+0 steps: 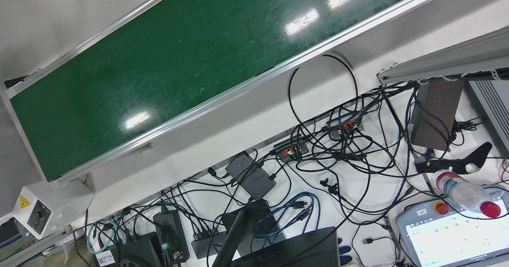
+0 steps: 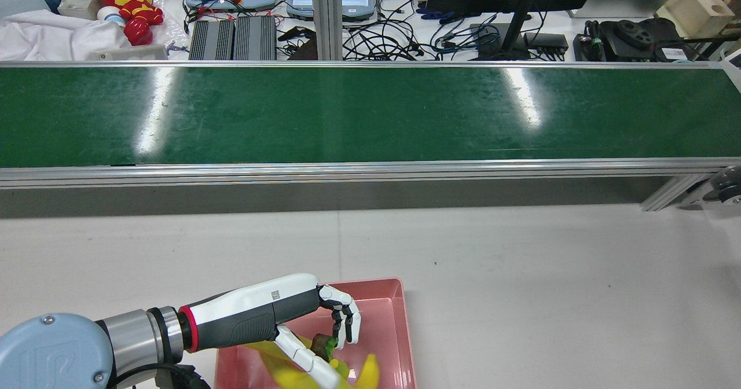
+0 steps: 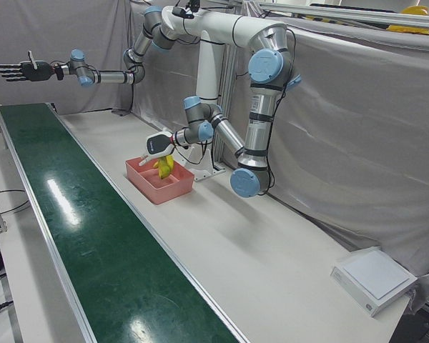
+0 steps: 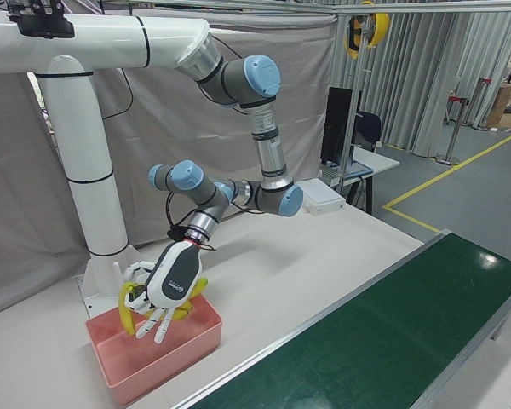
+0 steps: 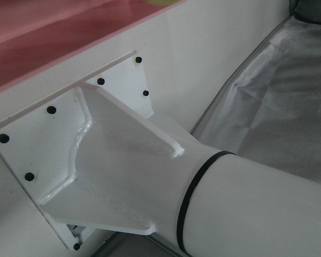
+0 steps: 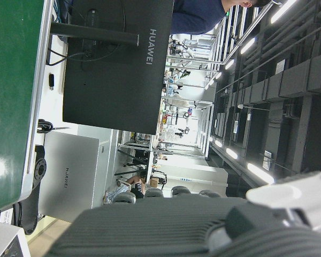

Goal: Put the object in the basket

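Observation:
A yellow banana bunch [image 2: 365,371] hangs stem-up in the pink basket [image 2: 399,319] at the near table edge. My left hand [image 2: 333,319] reaches down into the basket, its fingers and thumb closed on the bunch's dark stem. In the right-front view the left hand [image 4: 170,285] covers most of the banana bunch [image 4: 124,311], which rises above the rim of the basket [image 4: 179,354]. The left-front view shows the left hand [image 3: 157,145], the banana bunch [image 3: 165,166] and the basket [image 3: 154,187]. My right hand [image 3: 18,71] is raised high over the belt's far end, with its fingers spread and empty.
The green conveyor belt [image 2: 370,111] runs across the table beyond the basket. The white arm pedestal [image 4: 85,213] stands right behind the basket, and its base plate [image 5: 96,139] is beside the basket wall. A white box [image 3: 372,279] lies at the table's far end.

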`<action>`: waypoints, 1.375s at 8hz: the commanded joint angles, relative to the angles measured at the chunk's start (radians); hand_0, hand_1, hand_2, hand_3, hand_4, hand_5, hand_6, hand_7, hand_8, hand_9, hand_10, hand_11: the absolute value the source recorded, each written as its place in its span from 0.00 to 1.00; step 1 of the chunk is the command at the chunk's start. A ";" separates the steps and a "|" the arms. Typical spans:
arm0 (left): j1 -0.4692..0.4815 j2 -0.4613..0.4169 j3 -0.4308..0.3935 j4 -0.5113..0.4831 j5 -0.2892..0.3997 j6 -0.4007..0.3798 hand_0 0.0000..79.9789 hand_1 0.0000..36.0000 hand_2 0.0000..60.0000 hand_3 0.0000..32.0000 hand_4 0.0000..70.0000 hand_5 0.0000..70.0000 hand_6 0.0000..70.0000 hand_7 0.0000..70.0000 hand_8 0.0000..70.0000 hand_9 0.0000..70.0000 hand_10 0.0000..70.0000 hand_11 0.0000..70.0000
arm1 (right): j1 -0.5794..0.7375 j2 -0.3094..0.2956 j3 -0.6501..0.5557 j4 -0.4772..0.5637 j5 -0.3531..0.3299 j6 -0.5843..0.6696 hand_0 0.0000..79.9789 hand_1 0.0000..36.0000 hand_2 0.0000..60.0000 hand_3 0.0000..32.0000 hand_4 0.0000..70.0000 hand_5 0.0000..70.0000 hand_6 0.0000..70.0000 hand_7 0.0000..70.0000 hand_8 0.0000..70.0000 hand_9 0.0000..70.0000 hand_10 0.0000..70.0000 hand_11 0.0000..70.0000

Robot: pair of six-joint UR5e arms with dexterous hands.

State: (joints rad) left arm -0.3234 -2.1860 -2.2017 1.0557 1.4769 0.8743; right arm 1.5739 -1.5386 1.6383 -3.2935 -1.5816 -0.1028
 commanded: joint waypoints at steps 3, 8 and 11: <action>-0.008 0.000 -0.004 0.013 0.005 -0.005 0.07 0.00 0.00 0.78 0.00 0.23 0.00 0.12 0.19 0.16 0.01 0.02 | 0.000 0.000 0.000 0.000 0.000 0.000 0.00 0.00 0.00 0.00 0.00 0.00 0.00 0.00 0.00 0.00 0.00 0.00; -0.022 0.005 -0.081 0.032 0.013 -0.008 0.69 0.50 0.00 0.61 0.00 0.24 0.01 0.14 0.19 0.19 0.07 0.13 | 0.002 0.000 0.000 0.000 0.000 0.000 0.00 0.00 0.00 0.00 0.00 0.00 0.00 0.00 0.00 0.00 0.00 0.00; -0.181 0.086 -0.237 0.076 0.032 -0.059 0.66 0.40 0.00 0.46 0.00 0.20 0.02 0.14 0.18 0.19 0.07 0.12 | 0.002 0.000 0.000 0.000 0.000 0.000 0.00 0.00 0.00 0.00 0.00 0.00 0.00 0.00 0.00 0.00 0.00 0.00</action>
State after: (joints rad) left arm -0.3932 -2.1676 -2.3249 1.1116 1.4900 0.8668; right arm 1.5747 -1.5386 1.6383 -3.2934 -1.5815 -0.1028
